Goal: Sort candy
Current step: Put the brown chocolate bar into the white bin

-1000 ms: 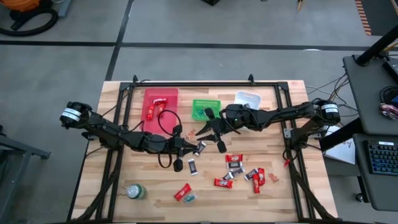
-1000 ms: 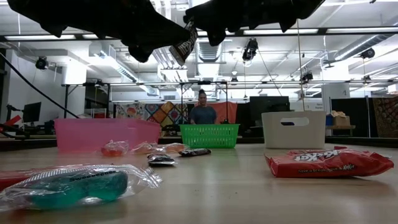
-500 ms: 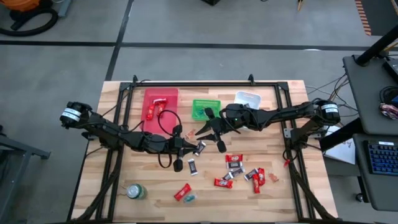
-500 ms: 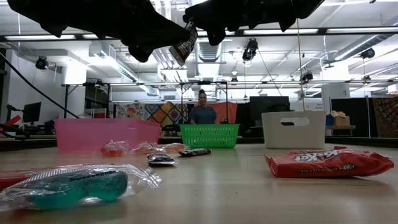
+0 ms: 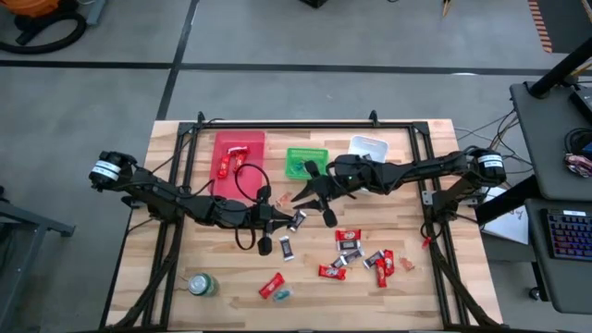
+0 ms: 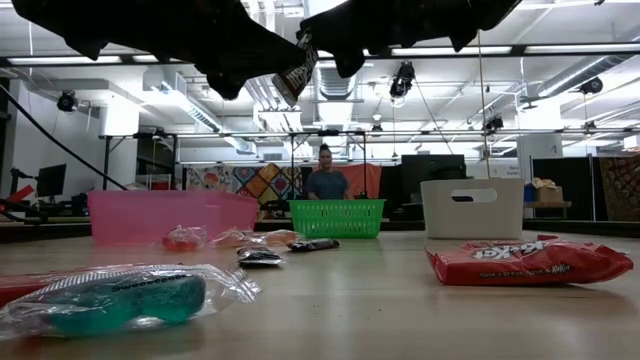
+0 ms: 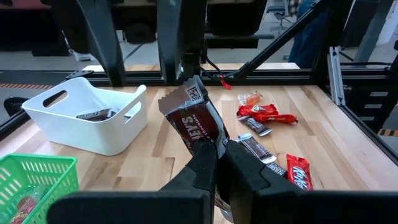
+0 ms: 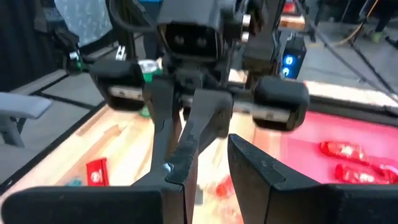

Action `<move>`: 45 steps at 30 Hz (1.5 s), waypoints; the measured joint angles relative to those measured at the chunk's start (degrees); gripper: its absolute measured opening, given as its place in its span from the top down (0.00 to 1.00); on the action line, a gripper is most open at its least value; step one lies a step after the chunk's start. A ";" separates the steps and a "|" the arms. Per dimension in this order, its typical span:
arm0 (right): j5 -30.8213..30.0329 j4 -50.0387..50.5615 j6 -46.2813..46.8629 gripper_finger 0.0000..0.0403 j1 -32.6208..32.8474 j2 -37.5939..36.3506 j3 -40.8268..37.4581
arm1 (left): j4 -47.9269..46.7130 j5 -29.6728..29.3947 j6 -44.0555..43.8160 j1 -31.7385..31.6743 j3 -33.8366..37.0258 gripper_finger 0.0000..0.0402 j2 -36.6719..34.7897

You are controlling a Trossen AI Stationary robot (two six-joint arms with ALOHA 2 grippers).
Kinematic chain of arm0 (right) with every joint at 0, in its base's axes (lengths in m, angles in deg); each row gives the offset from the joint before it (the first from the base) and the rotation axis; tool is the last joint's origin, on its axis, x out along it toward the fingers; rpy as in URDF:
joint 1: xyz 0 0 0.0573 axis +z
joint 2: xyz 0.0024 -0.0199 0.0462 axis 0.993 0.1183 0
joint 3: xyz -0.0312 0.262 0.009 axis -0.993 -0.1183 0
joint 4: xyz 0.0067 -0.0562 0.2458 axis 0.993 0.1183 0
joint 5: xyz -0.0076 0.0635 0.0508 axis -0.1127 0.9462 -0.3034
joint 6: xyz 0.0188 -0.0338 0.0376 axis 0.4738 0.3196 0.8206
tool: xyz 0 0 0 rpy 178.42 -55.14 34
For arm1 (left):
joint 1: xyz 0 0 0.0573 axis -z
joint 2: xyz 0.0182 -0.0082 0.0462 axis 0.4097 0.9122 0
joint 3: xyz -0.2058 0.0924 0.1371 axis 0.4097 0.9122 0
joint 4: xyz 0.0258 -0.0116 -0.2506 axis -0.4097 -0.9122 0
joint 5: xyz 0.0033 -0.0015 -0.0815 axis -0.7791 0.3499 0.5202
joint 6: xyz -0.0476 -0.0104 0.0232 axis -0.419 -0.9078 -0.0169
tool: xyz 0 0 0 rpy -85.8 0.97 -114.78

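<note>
Candy [image 5: 356,252] lies scattered on the counter [image 5: 416,287], below and beyond both sets of jaws. Nothing has shifted since a second ago: arms, sweets and bins sit exactly as before. The left gripper [image 7: 219,149] has its jaws shut on a dark brown Hershey's bar [image 7: 191,118], lifted clear of the counter; the printed letters "HEY'S" read along the wrapper. The right gripper [image 8: 208,155] faces it at close range, jaws partly parted with nothing between them. A red KitKat [image 6: 530,262] rests on the counter, its logo legible. More red bars [image 5: 231,159] lie in the pink tray [image 5: 254,141].
</note>
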 joint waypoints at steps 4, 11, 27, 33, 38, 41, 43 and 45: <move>0.02 1.41 -2.61 0.80 0.00 0.11 0.00 | -0.03 0.00 0.20 0.00 0.00 1.00 0.00; 0.01 0.75 0.90 0.79 0.00 0.11 0.00 | -0.07 0.02 0.20 0.00 0.00 1.00 0.00; 0.33 -0.98 7.63 0.69 0.09 0.11 0.22 | -0.37 0.02 0.18 0.01 0.00 1.00 0.00; -2.91 -1.19 5.87 0.67 -0.01 0.10 0.22 | -0.39 0.02 0.18 0.02 0.00 1.00 0.00; -1.84 1.43 5.21 0.70 -0.02 -0.24 0.22 | -0.46 0.02 0.16 0.02 0.00 1.00 0.00; -1.77 -0.05 3.61 0.74 -0.02 -0.24 0.58 | -0.46 0.02 0.18 0.02 0.00 1.00 0.00; -1.09 0.55 5.26 0.75 -0.02 -0.47 1.43 | -0.46 0.02 0.18 0.02 0.00 1.00 0.00; 1.19 2.98 4.45 0.74 -0.04 -0.77 2.34 | -0.46 0.02 0.18 0.02 0.00 1.00 0.00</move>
